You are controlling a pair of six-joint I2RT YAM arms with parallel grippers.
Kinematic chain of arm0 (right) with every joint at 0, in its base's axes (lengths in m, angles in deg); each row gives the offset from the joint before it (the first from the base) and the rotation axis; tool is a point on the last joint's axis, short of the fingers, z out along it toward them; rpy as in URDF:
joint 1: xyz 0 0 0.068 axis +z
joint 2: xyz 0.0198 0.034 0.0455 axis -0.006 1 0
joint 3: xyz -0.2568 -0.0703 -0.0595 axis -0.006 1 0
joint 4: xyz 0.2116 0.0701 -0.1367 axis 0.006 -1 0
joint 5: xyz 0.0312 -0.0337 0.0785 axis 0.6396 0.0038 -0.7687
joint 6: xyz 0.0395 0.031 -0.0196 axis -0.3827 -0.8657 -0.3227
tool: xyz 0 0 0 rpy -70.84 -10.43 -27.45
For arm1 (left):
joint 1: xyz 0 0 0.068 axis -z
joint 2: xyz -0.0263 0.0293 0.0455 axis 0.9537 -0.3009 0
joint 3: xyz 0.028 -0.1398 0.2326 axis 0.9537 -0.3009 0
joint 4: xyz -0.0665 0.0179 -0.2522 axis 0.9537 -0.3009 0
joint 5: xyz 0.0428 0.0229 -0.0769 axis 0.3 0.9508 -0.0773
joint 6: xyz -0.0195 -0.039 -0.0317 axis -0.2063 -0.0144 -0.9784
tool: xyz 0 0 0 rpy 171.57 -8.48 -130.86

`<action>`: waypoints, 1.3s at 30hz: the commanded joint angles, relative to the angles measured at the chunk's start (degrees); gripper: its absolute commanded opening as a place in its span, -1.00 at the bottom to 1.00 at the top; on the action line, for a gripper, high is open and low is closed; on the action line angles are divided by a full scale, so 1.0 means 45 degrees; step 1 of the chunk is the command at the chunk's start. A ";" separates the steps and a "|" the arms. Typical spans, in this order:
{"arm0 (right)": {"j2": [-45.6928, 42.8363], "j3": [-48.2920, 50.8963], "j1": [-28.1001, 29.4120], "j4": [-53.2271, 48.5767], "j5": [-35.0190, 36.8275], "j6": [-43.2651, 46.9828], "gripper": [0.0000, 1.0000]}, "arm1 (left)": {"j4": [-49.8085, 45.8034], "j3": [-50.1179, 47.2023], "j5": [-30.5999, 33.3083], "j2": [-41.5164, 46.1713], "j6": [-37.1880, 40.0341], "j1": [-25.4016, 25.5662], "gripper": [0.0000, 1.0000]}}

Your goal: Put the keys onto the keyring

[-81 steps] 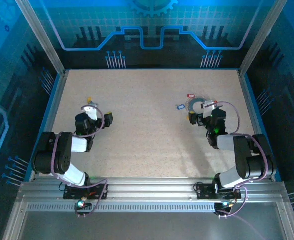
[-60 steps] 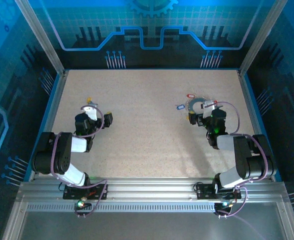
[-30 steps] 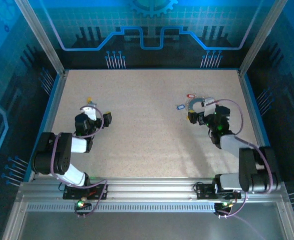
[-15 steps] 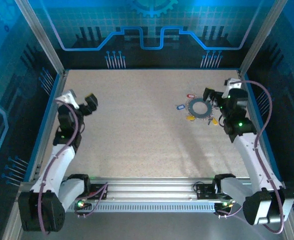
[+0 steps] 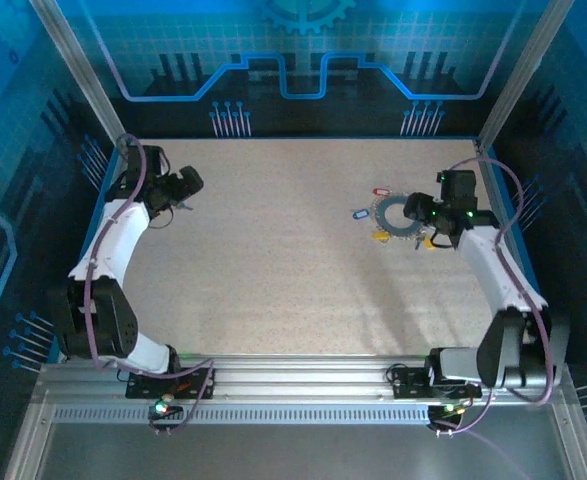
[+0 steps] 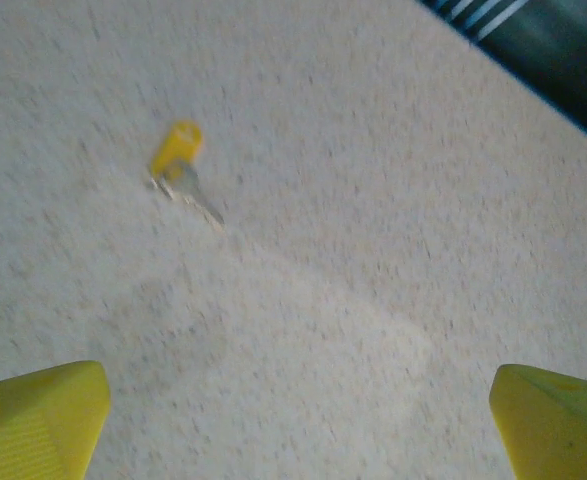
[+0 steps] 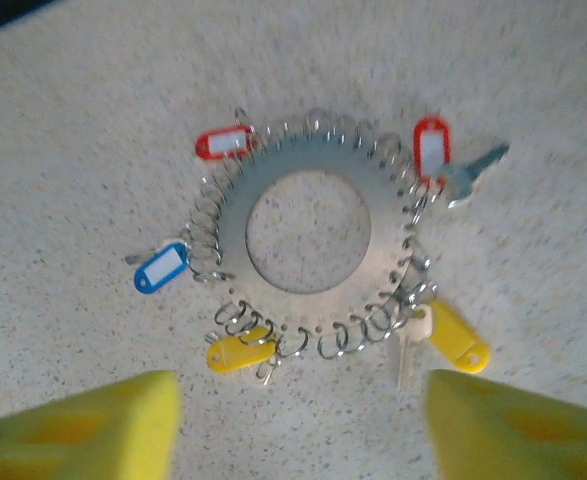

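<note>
Above the keyring [image 7: 308,240], the right gripper [image 7: 303,430] is closing.
A yellow key [image 6: 178,165] is seen at eleven o'clock of the wide-spread left gripper [image 6: 298,420].

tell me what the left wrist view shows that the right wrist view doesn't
Left wrist: one loose yellow-headed key lying alone on the table. Right wrist: the keyring, with red, blue and yellow tagged keys at its rim. Both: the speckled table surface and yellow fingers at the bottom corners, left fingers spread wide and right fingers partly closed.
</note>
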State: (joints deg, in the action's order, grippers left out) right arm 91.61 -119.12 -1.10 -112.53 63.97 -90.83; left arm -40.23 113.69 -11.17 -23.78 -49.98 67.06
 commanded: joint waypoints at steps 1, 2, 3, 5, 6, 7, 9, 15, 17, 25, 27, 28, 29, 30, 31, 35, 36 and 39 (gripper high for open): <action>0.0925 -0.0363 0.0005 -0.0963 -0.0648 -0.1415 0.02 | -0.1180 -0.0107 -0.1721 0.0392 -0.0681 -0.0081 0.98; 0.1085 -0.0283 -0.0074 -0.0928 -0.0829 -0.1661 0.01 | -0.1445 -0.0045 -0.1800 0.0486 -0.0512 -0.0066 0.98; 0.1241 -0.0121 -0.0189 -0.0787 -0.1193 -0.1835 -0.07 | -0.1723 -0.0044 -0.1868 0.0663 -0.0259 -0.0045 0.98; 0.1563 0.0238 -0.0569 -0.0231 -0.2236 -0.1960 -0.13 | -0.1793 -0.0457 -0.1832 0.1198 0.0227 0.0095 0.98; 0.1817 0.0319 -0.0715 0.0042 -0.2849 -0.1951 -0.14 | -0.1532 -0.0890 -0.1790 0.1575 0.0450 0.0224 0.98; 0.2087 0.0246 -0.0775 0.0085 -0.3103 -0.1937 -0.14 | -0.1153 -0.1379 -0.1874 0.1901 0.0657 0.0347 0.97; 0.2745 -0.0168 -0.0819 -0.0141 -0.3332 -0.1798 -0.14 | -0.0299 -0.2341 -0.2010 0.2464 0.1057 0.0699 0.98; 0.3961 -0.0660 -0.0965 0.0052 -0.3322 -0.1863 -0.20 | 0.1076 -0.3574 -0.2238 0.2391 0.0638 0.1050 0.98; 0.4434 -0.1082 -0.1038 -0.0180 -0.3274 -0.1740 -0.22 | 0.1330 -0.3785 -0.2182 0.2240 0.0829 0.1125 0.98; 0.5742 -0.2001 -0.1180 -0.0918 -0.3175 -0.2047 -0.33 | 0.1664 -0.3930 -0.1976 0.1979 0.0770 0.1227 0.98; 0.5789 -0.1965 -0.1180 -0.0924 -0.3059 -0.2069 -0.33 | 0.1608 -0.3927 -0.1816 0.2057 0.0767 0.1227 0.98; 0.5777 -0.1840 -0.1180 -0.0823 -0.3042 -0.2087 -0.33 | 0.1611 -0.3951 -0.1713 0.2113 0.0777 0.1245 0.98; 0.5774 -0.1771 -0.1180 -0.0758 -0.3053 -0.2088 -0.33 | 0.1603 -0.3967 -0.1631 0.2169 0.0764 0.1246 0.98; 0.5800 -0.1700 -0.1180 -0.0722 -0.3051 -0.2088 -0.33 | 0.1604 -0.4004 -0.1534 0.2223 0.0758 0.1246 0.98; 0.5834 -0.1656 -0.1180 -0.0717 -0.3057 -0.2088 -0.33 | 0.1603 -0.4039 -0.1444 0.2270 0.0702 0.1245 0.98; 0.5925 -0.1385 -0.1185 -0.0520 -0.3040 -0.2125 -0.33 | 0.1608 -0.4127 -0.1351 0.2266 0.0438 0.1241 0.98; 0.5916 -0.1326 -0.1180 -0.0460 -0.3020 -0.2127 -0.30 | 0.1600 -0.4120 -0.1340 0.2238 0.0426 0.1246 0.98; 0.6046 -0.1264 -0.1180 -0.0417 -0.3037 -0.2152 -0.19 | 0.1515 -0.4072 -0.1149 0.2197 0.0401 0.1246 0.98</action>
State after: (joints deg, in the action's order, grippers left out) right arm 117.64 -125.55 -5.67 -113.91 50.24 -99.95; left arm -33.63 95.94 -17.81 -14.67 -47.60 72.30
